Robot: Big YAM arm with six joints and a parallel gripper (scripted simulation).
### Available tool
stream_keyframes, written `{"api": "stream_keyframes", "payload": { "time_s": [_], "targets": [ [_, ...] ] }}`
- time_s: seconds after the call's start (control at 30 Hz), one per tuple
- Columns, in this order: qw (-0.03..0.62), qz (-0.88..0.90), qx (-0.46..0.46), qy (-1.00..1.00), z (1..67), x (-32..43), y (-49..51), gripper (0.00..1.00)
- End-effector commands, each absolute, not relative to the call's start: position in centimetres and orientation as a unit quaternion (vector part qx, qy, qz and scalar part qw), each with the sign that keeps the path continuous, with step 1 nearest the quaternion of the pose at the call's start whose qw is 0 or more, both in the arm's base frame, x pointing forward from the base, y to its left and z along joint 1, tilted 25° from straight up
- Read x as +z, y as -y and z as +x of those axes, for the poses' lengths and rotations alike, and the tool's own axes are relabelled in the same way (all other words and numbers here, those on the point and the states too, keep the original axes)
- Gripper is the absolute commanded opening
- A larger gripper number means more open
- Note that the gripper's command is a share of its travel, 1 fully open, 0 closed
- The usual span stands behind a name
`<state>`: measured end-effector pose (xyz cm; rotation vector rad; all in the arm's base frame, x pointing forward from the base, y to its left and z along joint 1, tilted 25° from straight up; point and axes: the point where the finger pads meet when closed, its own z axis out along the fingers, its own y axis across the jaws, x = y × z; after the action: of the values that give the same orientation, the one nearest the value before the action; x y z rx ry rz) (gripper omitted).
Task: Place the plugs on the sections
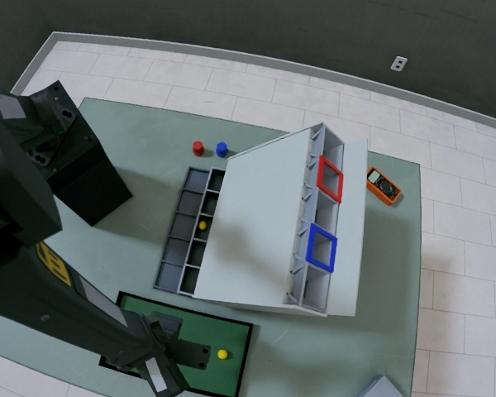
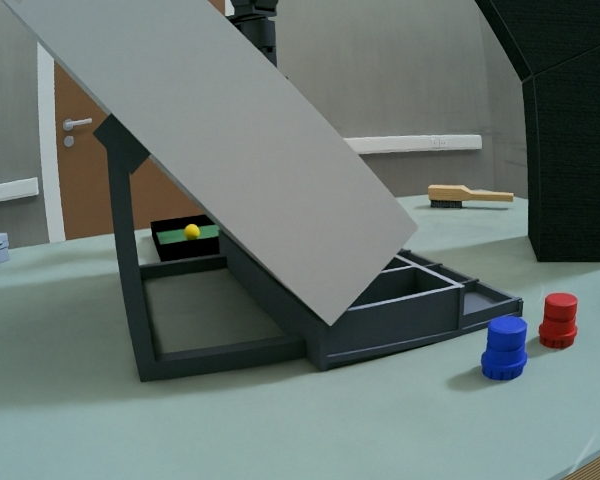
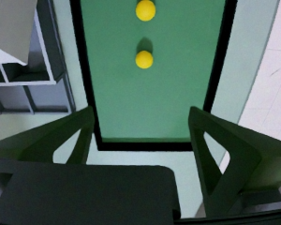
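Observation:
The red plug [image 1: 197, 147] and the blue plug [image 1: 221, 149] stand upright on the mat beside the far end of the grey section tray [image 1: 188, 226]; they also show in the side view as red [image 2: 558, 320] and blue [image 2: 504, 347]. A yellow marble [image 1: 202, 225] lies in the tray's middle section. The slanted cover [image 1: 256, 222] carries the red-banded funnel [image 1: 330, 178] and the blue-banded funnel [image 1: 321, 247]. My gripper [image 3: 140, 112] is open and empty above the near end of the green marble tray [image 3: 152, 70]. Two yellow marbles [image 3: 143, 59] [image 3: 145, 10] lie ahead of the fingers.
An orange multimeter [image 1: 383, 185] lies behind the cover. The arm's black base [image 1: 69, 162] stands at the left. A wooden brush [image 2: 465, 195] lies far back on the mat. A grey box [image 1: 379, 386] sits at the mat's near right corner.

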<state>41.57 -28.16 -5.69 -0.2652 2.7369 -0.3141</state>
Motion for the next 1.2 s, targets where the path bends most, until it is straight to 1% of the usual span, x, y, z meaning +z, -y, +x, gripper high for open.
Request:
{"api": "stream_keyframes", "payload": {
  "time_s": [0.0, 0.47, 1.17],
  "targets": [
    [0.186, -0.093, -0.115, -0.971, 42.2, -6.4, 29.2, 0.80],
    [0.192, -0.095, -0.116, -0.970, 46.3, -15.8, 31.0, 0.80],
    [0.186, -0.094, -0.112, -0.972, 46.3, -15.7, 31.0, 0.80]
  ]
}}
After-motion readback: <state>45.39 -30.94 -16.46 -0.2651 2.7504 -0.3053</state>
